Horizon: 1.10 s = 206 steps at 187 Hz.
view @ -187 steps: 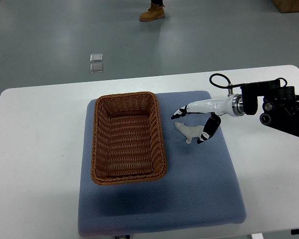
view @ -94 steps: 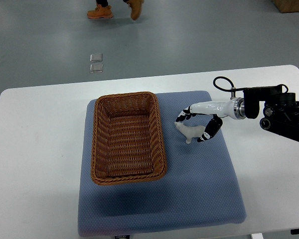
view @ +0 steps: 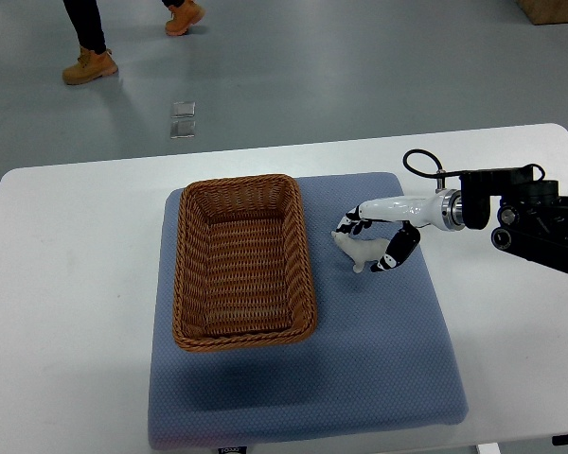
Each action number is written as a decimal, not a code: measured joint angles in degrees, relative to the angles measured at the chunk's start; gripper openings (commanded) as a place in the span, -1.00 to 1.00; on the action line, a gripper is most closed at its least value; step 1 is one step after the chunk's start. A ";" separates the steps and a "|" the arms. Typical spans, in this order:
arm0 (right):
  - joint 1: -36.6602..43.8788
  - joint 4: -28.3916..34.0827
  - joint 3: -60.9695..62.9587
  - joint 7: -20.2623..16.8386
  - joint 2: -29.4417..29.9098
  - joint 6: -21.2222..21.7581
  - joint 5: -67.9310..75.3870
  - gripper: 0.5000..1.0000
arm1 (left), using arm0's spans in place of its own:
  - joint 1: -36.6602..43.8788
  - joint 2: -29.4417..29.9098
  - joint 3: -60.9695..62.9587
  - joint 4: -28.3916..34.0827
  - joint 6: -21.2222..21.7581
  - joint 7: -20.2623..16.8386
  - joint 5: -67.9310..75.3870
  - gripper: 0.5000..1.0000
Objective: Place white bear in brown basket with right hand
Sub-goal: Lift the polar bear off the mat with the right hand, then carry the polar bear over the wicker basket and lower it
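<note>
The white bear (view: 353, 249) lies on the blue mat (view: 360, 359), just right of the brown wicker basket (view: 307, 260). The basket holds nothing that I can see. My right hand (view: 361, 249) comes in from the right edge and its black-tipped fingers (view: 348, 225) curl over the bear's far side, with the thumb (view: 394, 253) against its near side. The bear still rests on the mat. My left arm does not show.
The mat lies on a white table (view: 76, 284). A person's legs and brown boots (view: 87, 64) are on the grey floor beyond the table's far edge. A black cable loop (view: 418, 161) sticks up from my right wrist.
My right hand's fingers have closed in around the bear from a spread pose. The bear has stayed in place. The person has walked to the left across the floor.
</note>
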 measured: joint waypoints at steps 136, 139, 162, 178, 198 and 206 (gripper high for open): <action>0.50 0.00 0.24 0.12 -0.75 0.37 -0.10 -0.82 | 0.00 0.00 0.00 0.00 -0.02 0.00 0.00 1.00; 0.67 0.00 0.27 0.13 -0.81 0.40 -0.08 -0.82 | 0.00 0.00 0.00 0.00 -0.02 0.00 0.00 1.00; 2.88 0.05 0.70 0.19 -1.52 0.53 0.22 -0.82 | 0.01 0.00 0.01 0.00 -0.01 0.01 0.00 1.00; 4.59 0.08 1.04 0.19 -1.76 0.57 0.24 -0.82 | 0.00 0.00 0.00 0.00 -0.02 0.00 0.00 1.00; 7.80 0.09 1.45 0.08 -1.84 0.67 0.60 -0.82 | -0.01 0.00 0.00 0.00 -0.02 0.00 0.00 1.00; 8.87 0.08 1.45 0.01 -1.60 0.69 0.72 -0.82 | 0.00 0.00 0.00 0.00 0.00 0.00 0.00 1.00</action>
